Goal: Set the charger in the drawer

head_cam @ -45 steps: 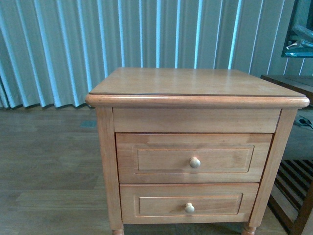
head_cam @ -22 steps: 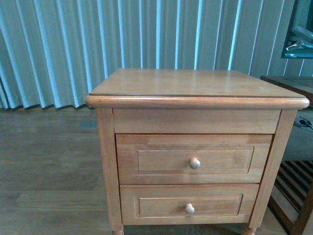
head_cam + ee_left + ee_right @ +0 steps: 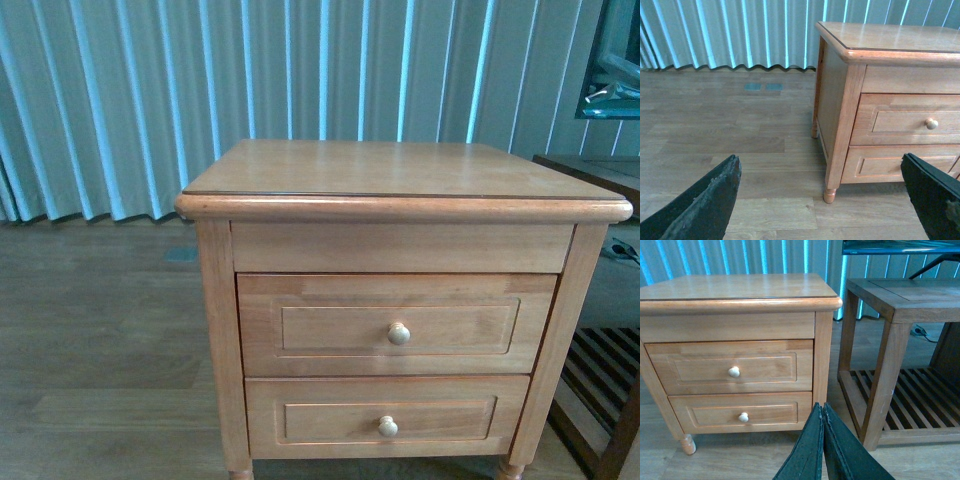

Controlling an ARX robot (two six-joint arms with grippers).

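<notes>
The left claw [image 3: 822, 200] is showing only in the left wrist view, its two dark fingers [image 3: 705, 205] standing wide apart with nothing between them, hanging over the wooden floor [image 3: 740, 140] in front of the nightstand [image 3: 840, 100], off its corner leg. The right claw [image 3: 822, 440] is showing only in the right wrist view, its two dark fingers pressed together edge to edge and gripping nothing, sitting low in front of the nightstand's other front corner.

The front view is showing neither claw, but the nightstand head-on. The right wrist and front views are revealing a darker slatted side table [image 3: 890, 340] standing just beside the nightstand.

The drawer [image 3: 397, 323] is sitting shut, flush in the nightstand's frame, its recessed panel carrying one round pale knob [image 3: 399, 333]. The shorter drawer [image 3: 388, 415] below it is likewise closed. Both being shut, their contents are hidden.

The charger is not appearing in any view; the nightstand's top is lying bare. Pale vertical blinds [image 3: 200, 90] are hanging behind the nightstand.
</notes>
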